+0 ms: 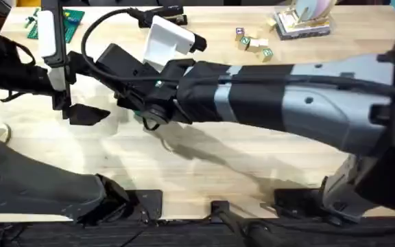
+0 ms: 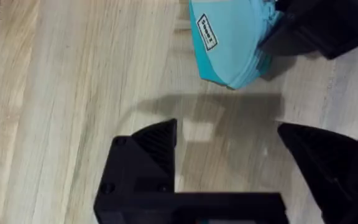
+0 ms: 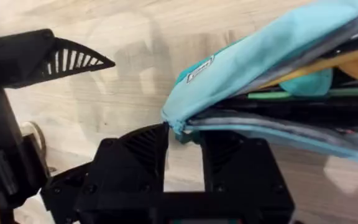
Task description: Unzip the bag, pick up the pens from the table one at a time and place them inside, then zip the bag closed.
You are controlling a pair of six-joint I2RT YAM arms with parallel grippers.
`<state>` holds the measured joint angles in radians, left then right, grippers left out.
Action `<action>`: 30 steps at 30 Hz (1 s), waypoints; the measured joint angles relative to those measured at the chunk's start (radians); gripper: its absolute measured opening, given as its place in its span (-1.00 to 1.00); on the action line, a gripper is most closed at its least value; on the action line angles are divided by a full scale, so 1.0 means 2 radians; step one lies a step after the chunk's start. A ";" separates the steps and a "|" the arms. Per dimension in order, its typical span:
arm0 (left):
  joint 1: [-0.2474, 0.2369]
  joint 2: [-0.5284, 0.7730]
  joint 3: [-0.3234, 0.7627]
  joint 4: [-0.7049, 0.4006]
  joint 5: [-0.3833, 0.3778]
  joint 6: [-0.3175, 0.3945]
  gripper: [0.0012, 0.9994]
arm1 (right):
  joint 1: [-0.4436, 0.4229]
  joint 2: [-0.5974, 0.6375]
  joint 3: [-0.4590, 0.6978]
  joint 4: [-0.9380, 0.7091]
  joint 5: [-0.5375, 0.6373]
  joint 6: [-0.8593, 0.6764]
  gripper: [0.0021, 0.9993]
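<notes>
While the right hand (image 3: pixel 182 134) is pinching the open bag's (image 3: pixel 253 68) end, pens are lying inside. The left hand (image 2: pixel 229 149) is hovering wide open and empty at the bag's nine o'clock.

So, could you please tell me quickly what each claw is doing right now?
Left claw: open, holding nothing, above the table near the bag.
Right claw: shut on the bag's end; the bag lies unzipped.

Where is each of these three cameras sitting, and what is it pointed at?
Overhead: above the table, looking down and forward; both arms show.
Left wrist: on the left arm, facing the bag; open left hand below.
Right wrist: on the right arm; right hand pinching the open bag's end.
Both wrist views share the teal bag.
</notes>
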<state>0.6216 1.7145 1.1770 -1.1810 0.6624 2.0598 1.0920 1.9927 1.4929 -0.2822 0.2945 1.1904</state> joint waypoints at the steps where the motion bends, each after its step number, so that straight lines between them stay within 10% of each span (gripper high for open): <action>1: 0.000 0.000 0.000 0.000 0.000 0.000 0.99 | 0.000 -0.002 0.000 -0.002 0.000 0.000 -0.39; 5: 0.000 0.000 0.000 0.000 0.000 0.000 0.99 | 0.000 -0.010 0.000 -0.005 0.000 0.000 -0.44; 9: 0.000 0.000 0.000 0.000 0.000 0.000 0.99 | 0.000 -0.011 0.000 -0.005 0.000 0.004 -0.92; 30: 0.000 0.000 0.000 0.000 0.002 0.000 0.99 | -0.011 -0.060 -0.003 -0.025 -0.002 0.004 -0.94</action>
<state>0.6216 1.7145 1.1770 -1.1812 0.6655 2.0598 1.0695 1.8727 1.4867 -0.3319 0.2896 1.1979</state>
